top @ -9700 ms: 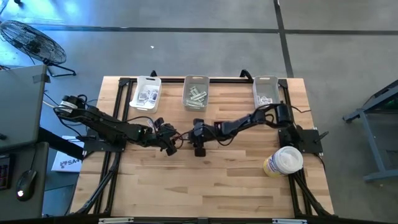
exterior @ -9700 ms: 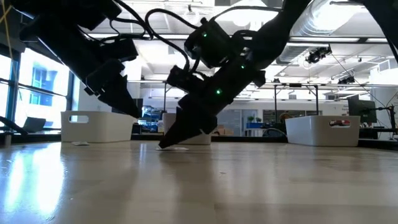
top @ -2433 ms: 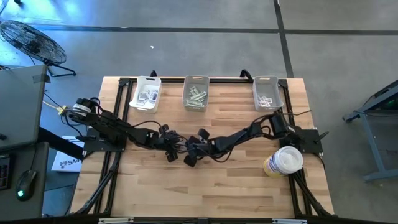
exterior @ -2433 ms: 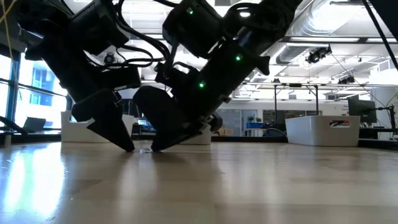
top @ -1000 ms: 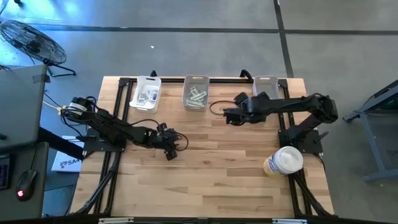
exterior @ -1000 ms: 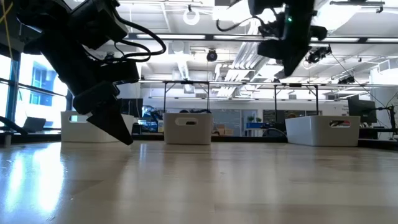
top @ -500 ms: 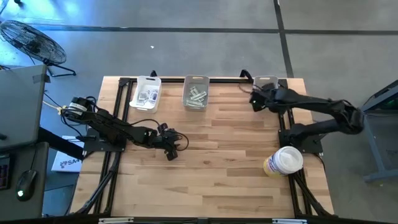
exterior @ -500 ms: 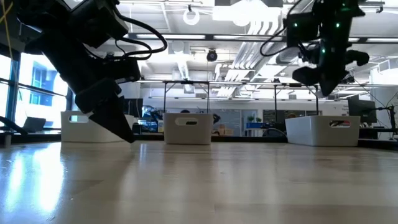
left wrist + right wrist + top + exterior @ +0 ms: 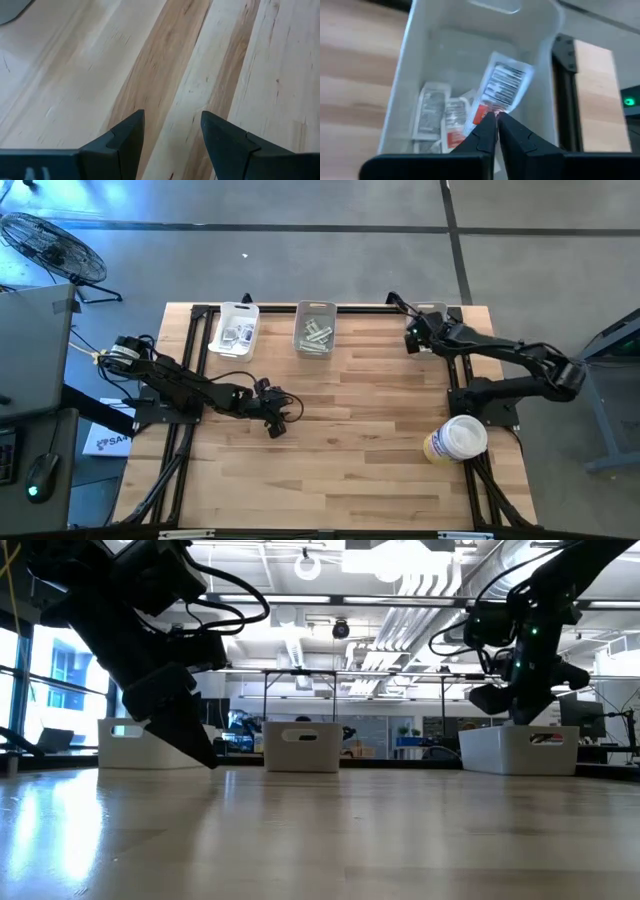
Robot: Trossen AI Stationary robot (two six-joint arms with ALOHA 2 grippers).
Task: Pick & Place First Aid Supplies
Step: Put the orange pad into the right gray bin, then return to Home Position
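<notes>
Over the right-hand bin (image 9: 420,65) at the table's far edge, the right gripper (image 9: 494,117) hangs w/ fingers pinched on a white red-marked packet (image 9: 501,90); more packets (image 9: 434,112) lie inside. Left gripper (image 9: 171,132) sits mid-table, fingers apart, holding nothing.

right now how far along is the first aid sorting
Nearly done, apparently: packets lie sorted in the left bin, middle bin and right bin. In hand: the right pincer holds a red-marked white packet over the right bin. Left: drop it. No loose packets show on the table; the left pincer hangs open.
</notes>
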